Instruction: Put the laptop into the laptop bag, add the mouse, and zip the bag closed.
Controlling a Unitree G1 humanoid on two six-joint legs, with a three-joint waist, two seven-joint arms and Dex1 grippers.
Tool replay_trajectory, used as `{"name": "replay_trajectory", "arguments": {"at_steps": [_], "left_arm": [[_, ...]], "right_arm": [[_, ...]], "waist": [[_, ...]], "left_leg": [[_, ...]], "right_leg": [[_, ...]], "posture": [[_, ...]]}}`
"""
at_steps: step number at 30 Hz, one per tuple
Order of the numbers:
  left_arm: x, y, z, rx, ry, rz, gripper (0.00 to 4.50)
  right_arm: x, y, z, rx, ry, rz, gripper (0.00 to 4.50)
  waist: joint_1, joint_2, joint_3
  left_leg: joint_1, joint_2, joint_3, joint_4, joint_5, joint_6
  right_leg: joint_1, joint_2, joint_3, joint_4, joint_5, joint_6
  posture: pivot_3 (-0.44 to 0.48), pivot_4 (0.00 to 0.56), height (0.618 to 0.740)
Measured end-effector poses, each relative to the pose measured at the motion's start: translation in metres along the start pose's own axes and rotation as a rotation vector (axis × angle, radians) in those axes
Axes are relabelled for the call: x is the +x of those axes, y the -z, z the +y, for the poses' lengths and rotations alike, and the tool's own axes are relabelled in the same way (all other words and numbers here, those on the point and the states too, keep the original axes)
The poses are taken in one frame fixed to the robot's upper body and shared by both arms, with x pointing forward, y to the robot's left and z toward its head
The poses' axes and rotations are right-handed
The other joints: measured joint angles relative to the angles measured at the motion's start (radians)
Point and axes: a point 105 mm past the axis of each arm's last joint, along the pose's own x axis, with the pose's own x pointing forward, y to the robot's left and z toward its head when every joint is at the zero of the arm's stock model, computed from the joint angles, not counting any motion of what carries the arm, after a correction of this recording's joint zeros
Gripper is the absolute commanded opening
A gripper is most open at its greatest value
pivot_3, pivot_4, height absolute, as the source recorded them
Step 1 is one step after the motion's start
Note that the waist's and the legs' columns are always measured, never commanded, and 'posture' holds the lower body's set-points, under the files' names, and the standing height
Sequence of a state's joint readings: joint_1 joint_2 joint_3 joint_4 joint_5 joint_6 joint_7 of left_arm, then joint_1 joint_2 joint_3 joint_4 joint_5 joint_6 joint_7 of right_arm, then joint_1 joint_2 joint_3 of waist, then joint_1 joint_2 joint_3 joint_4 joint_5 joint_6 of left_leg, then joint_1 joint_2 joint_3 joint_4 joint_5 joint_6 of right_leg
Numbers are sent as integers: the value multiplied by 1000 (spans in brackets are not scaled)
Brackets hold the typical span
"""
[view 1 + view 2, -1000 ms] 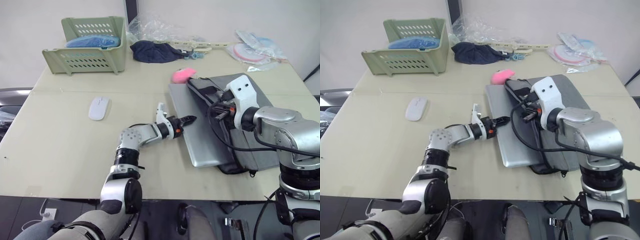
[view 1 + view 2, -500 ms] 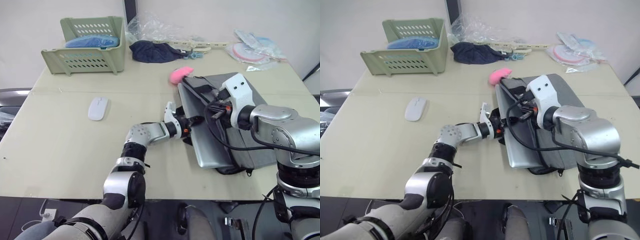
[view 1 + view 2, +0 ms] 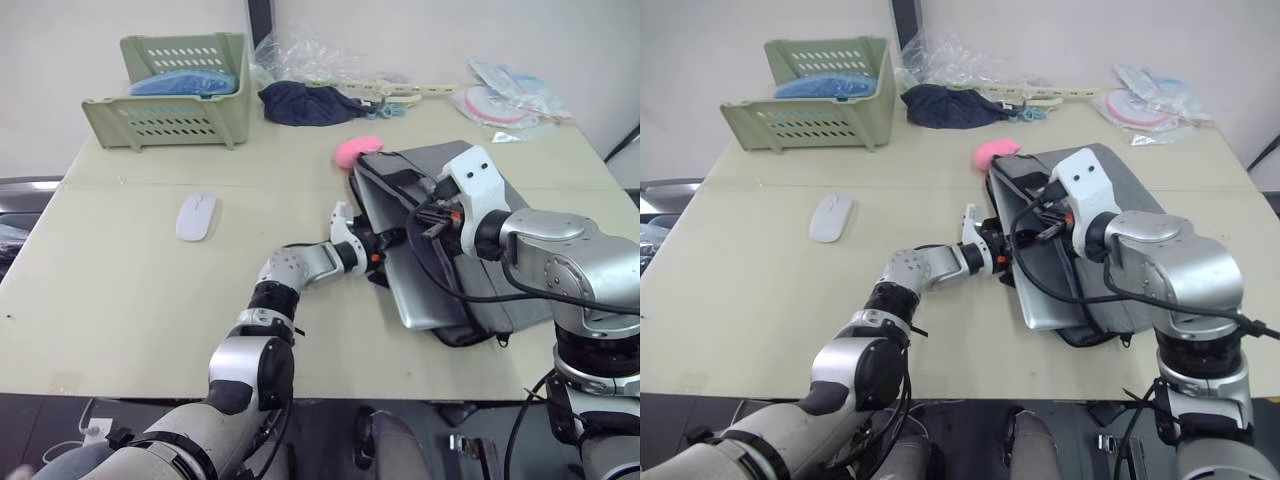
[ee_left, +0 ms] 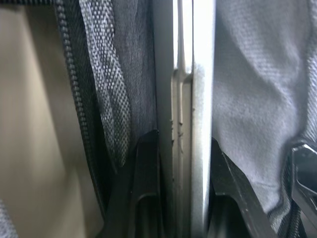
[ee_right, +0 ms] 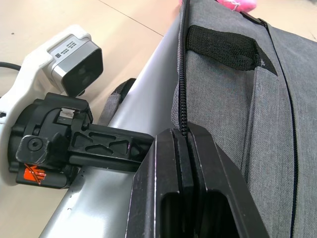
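Gripping the laptop's near edge, our left gripper [image 4: 181, 163] has its two black fingers pressed on either side of the thin silver slab, as the left wrist view shows plainly, with grey fabric rising on both sides of the metal. Our right gripper [image 5: 182, 148] is pinched shut on the zippered lip of the laptop bag [image 3: 490, 260], holding the mouth up and open. Over the last second we have carried the laptop [image 3: 420, 285] across: a second ago it lay largely bare on the table [image 3: 120, 290] beside the bag with our left gripper's fingers already over its edge, and half a second ago we had taken hold and begun to slide it in. Now less silver shows, the bag's upper flap covers more of the lid, and the left arm reaches further toward the bag. We judge the insertion to be well under way but not finished, since a strip of the laptop's near side and corner lies outside the opening. What remains of this step, as we read it, is to push until the edge passes the zipper line, then let go without dragging it back out. The mouse [image 3: 197, 216] lies well apart on the table's left side, untouched, near the green basket [image 3: 175, 110]. A pink plush [image 3: 356, 150] rests just beyond the bag's far corner.
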State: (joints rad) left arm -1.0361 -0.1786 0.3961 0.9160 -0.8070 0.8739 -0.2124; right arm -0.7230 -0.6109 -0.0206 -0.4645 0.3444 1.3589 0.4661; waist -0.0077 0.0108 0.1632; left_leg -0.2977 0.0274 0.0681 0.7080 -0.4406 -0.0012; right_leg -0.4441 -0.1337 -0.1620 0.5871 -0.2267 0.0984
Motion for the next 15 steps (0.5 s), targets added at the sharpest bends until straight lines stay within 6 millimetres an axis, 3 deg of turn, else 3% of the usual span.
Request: {"name": "replay_trajectory", "arguments": {"at_steps": [15], "left_arm": [[-1, -17, 2, 2, -22, -119, 510]], "right_arm": [[3, -4, 6, 13, -14, -14, 119]], "waist": [[-20, 0, 0]], "left_leg": [[0, 0, 0, 0, 0, 0]], "right_leg": [[0, 0, 0, 0, 0, 0]], "posture": [[0, 150, 740]]}}
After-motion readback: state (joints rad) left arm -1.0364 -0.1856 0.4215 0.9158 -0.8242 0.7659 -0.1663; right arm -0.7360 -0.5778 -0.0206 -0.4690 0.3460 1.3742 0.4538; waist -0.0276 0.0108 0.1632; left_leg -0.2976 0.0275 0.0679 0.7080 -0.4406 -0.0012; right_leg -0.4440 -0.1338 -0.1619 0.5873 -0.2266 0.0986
